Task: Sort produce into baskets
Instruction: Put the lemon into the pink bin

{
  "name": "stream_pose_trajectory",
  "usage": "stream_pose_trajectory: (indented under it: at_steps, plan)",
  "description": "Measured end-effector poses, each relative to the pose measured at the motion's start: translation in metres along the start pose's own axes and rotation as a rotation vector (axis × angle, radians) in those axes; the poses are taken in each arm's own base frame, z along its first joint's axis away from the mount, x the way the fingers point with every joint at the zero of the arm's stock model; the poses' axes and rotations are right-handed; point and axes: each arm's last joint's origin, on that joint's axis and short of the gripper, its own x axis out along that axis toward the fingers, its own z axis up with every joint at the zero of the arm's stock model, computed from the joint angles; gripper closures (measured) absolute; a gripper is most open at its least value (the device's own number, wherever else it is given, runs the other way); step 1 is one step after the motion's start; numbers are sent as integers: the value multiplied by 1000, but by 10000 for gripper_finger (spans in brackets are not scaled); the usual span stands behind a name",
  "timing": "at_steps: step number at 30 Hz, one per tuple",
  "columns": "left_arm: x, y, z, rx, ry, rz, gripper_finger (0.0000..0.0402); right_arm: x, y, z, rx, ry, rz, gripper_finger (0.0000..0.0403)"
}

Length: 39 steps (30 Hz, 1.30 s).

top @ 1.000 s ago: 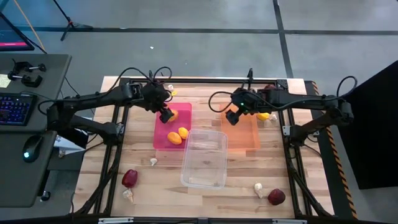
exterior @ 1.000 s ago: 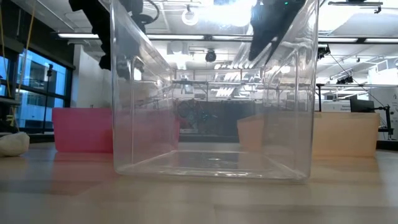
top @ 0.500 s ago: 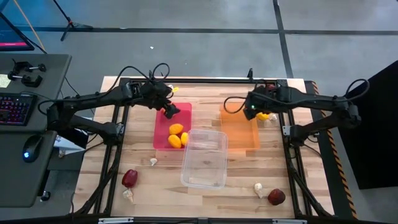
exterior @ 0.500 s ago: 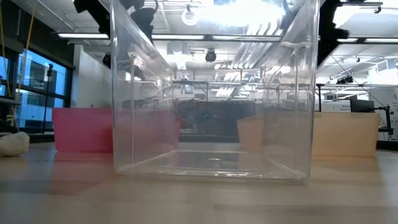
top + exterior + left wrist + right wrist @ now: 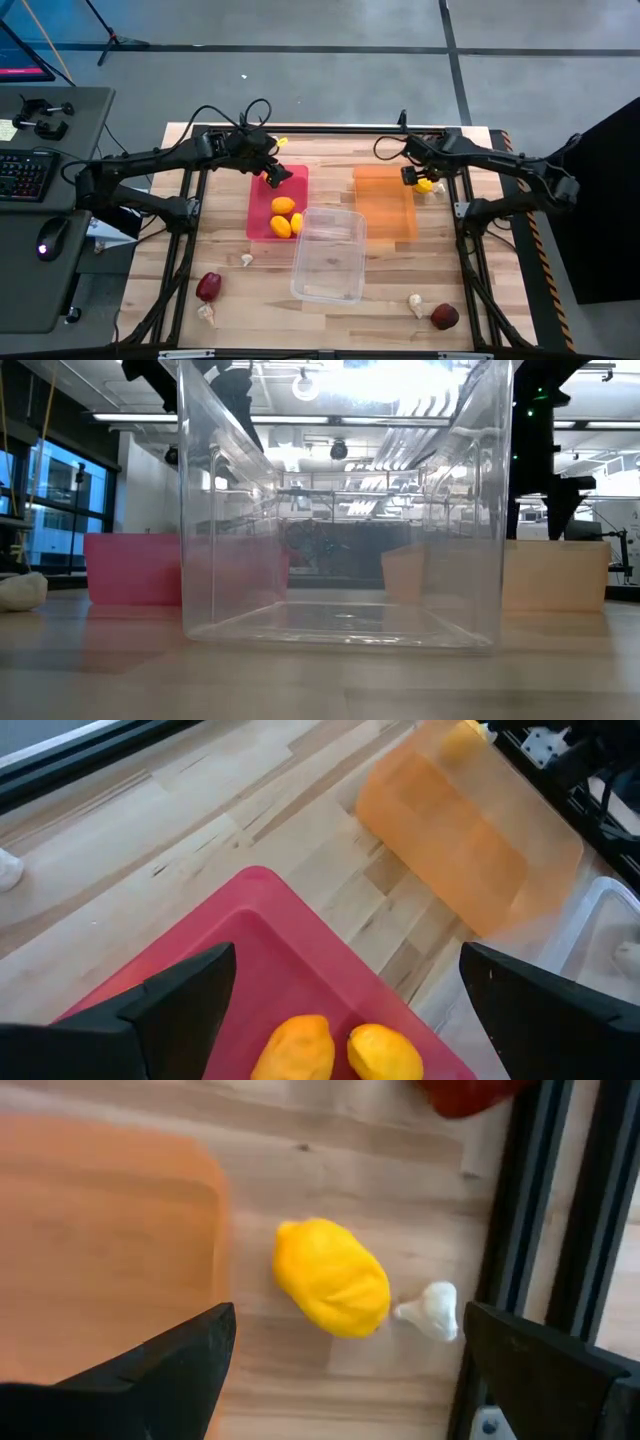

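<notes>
The high view takes in the whole table [image 5: 330, 310]: the pink bin [image 5: 260, 205] holds three lemons [image 5: 283, 206], with the clear bin [image 5: 328, 255] just in front of it and the orange bin [image 5: 385, 202] to its right. A beet [image 5: 209, 287] and garlic [image 5: 206, 313] lie near the front left corner, another beet [image 5: 444, 316] and garlic [image 5: 416, 303] near the front right.

The right wrist view shows what lies under the right gripper [image 5: 345, 1380]: a lemon [image 5: 332, 1277] on bare wood just beside the orange bin's wall [image 5: 110, 1250], a garlic bulb [image 5: 430, 1308] touching or nearly touching it, and a red piece [image 5: 470, 1092] farther off by the table's back right corner. The jaws are spread wide, empty, with the lemon ahead of the gap between them.

The left wrist view shows the left gripper [image 5: 345, 1010] over the pink bin's back edge, jaws spread and empty, two lemons [image 5: 295, 1048] between the fingers.

The low view mostly sees through the clear bin [image 5: 340, 510].
</notes>
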Motion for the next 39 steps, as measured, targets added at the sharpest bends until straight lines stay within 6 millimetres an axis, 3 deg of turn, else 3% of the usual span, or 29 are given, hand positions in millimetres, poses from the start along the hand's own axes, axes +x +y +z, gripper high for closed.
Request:
stream_pose_trajectory:
  at_steps: [7, 19, 33, 39]
  plan:
    - [0, 0, 0, -16, -1, 0, 30, -10, -13, 7, 54, -58, -3, 22]
    - [0, -2, 5, -17, -54, -23, 30, 36, -28, -4, 177, 128, 74, 22]
    - [0, -3, 9, -17, -101, -11, 30, 46, -24, 4, 188, -13, 91, 22]
    - [-1, -4, 10, -17, -115, -18, 30, 57, -22, 10, 180, 31, 94, 22]
